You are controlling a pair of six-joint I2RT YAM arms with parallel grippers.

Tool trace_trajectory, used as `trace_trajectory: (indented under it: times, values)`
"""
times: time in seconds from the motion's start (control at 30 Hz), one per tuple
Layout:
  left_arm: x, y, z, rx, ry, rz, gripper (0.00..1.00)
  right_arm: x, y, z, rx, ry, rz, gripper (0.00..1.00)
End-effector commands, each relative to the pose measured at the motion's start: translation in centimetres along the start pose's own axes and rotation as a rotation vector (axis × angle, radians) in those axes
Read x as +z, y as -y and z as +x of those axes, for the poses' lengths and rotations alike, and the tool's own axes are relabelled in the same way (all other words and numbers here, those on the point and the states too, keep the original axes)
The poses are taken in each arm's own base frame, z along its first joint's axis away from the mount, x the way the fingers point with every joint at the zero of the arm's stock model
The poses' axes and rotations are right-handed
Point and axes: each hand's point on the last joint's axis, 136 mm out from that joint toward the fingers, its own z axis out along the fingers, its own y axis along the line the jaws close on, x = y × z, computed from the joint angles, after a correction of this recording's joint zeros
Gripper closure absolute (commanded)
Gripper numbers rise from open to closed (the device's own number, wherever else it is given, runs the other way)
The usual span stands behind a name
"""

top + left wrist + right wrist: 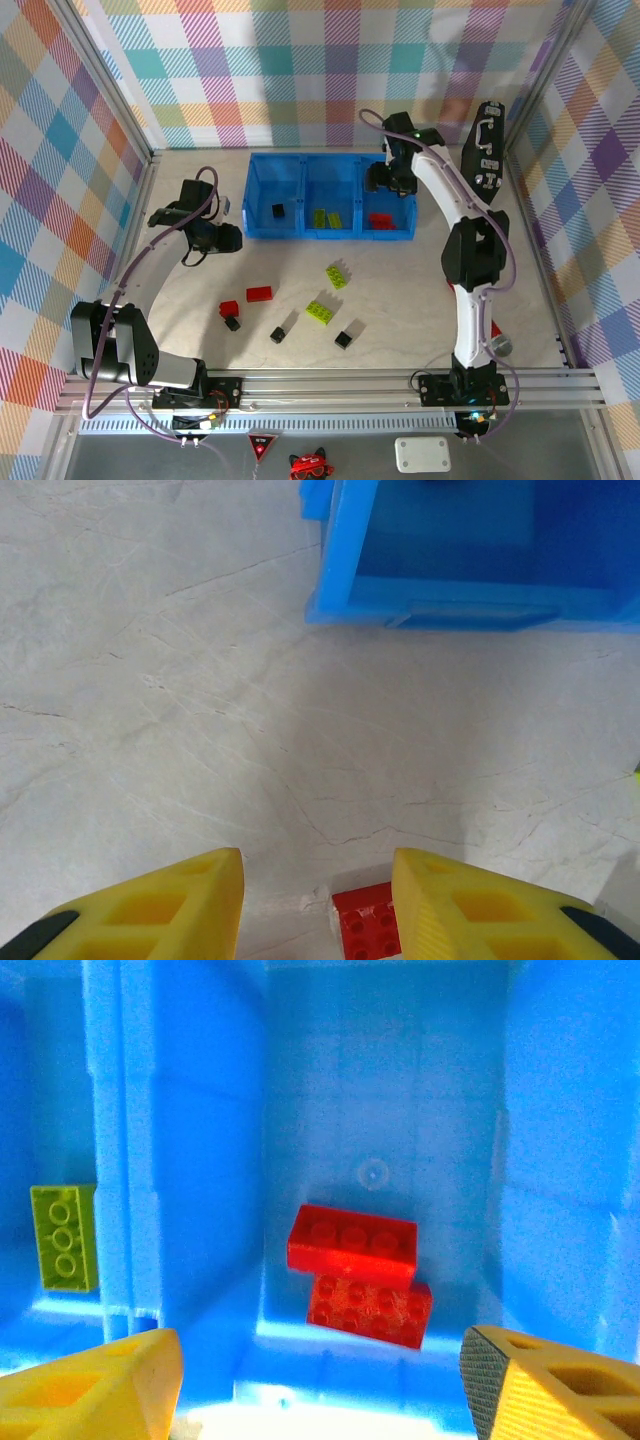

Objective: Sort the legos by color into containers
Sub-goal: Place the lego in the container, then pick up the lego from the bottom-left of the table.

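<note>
Looking at the legos first: seven lie loose on the table in front of the bin. That's two red bricks, three black bricks and two lime bricks. At the left of the group, one red and one black sit just beside each other.

The bin holds the rest:
- Left compartment: black lego.
- Middle compartment: lime pair.
- Right compartment: red pair.

In the right wrist view the two reds overlap. The upper red lies partly on the lower red, toward the near side of the compartment. One lime lies flat in the compartment next door.

Right gripper hangs over the right compartment, jaws wide apart, nothing between them.

Left gripper is just beside the bin's left end, over the table, jaws part-way apart. The left wrist view shows a red lego on the table well below them, clear of both fingers. It is not gripped, just lying there.

Black case stands by the right wall, well apart from the bricks.
</note>
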Motion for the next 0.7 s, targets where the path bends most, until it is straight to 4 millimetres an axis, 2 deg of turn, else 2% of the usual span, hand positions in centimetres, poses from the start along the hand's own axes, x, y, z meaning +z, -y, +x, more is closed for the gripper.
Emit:
trace_trajectory:
  times: [0.0,0.23,0.67]
  values:
    - [-0.5,0.2,0.0,-0.017,0.013,0.028,0.57,-2.3,-0.9,1.1,-0.003,0.018,-0.04,0.26]
    - [-1.5,1.8,0.1,-0.044,-0.005,0.055,0.56,-3.7,-1.1,3.8,0.0,0.021,-0.079,0.26]
    - [-0.9,3.1,5.2,-0.11,-0.085,-0.013,0.55,-4.5,-1.4,6.9,-0.009,0.003,-0.136,0.27]
